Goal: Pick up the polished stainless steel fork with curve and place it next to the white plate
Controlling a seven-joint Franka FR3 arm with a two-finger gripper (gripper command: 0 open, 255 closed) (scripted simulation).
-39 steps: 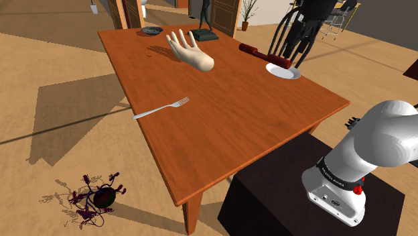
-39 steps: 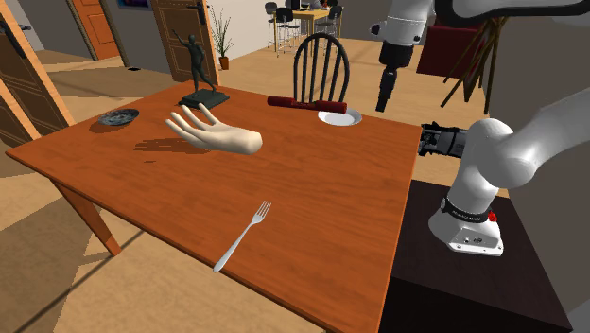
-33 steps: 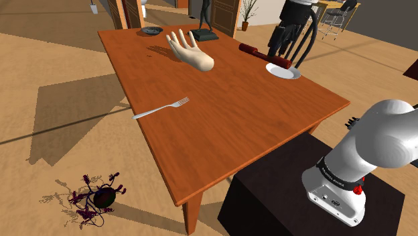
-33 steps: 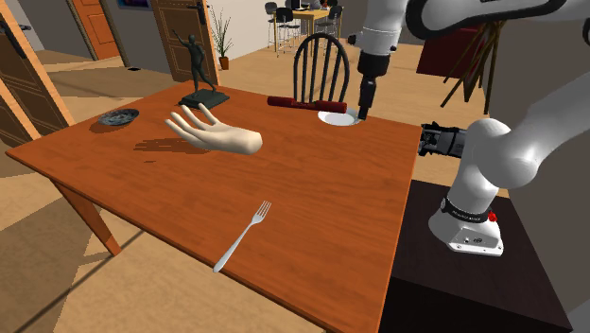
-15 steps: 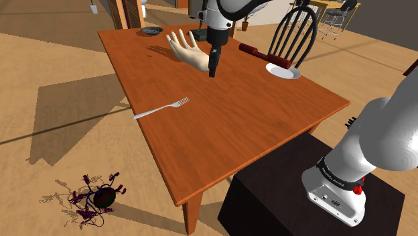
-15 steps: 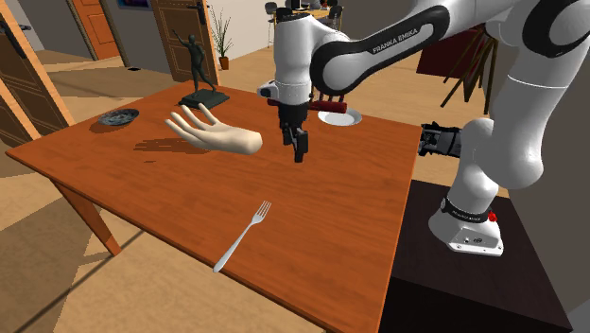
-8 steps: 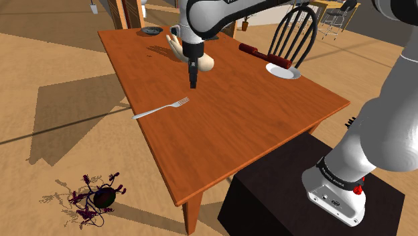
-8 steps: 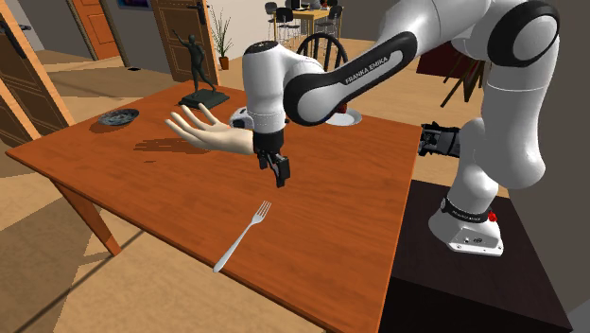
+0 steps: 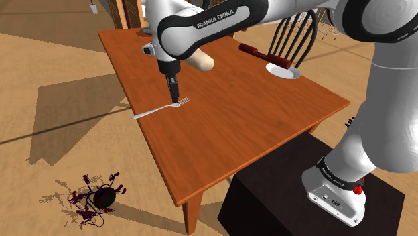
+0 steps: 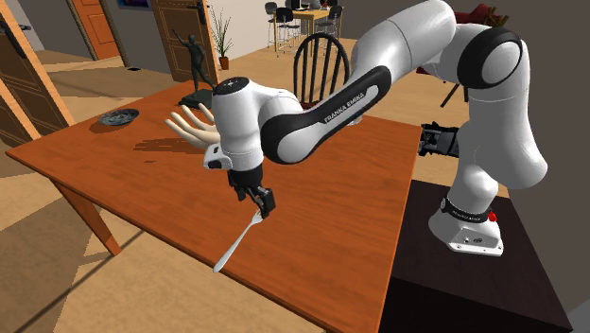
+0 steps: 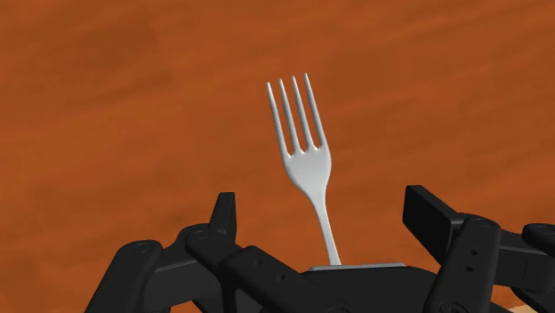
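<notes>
We're at the reddish-brown wooden desk [image 9: 234, 127]. The small round white plate [image 9: 283, 70] sits well apart from the shiny silver curved fork [image 11: 302, 151], which lies flat with its handle end at the desk edge. The black claw [image 11: 325, 222] is spread and straddles the fork's neck without touching it. Risk: the thin handle slips on closing, or a nudge tips it off.
</notes>
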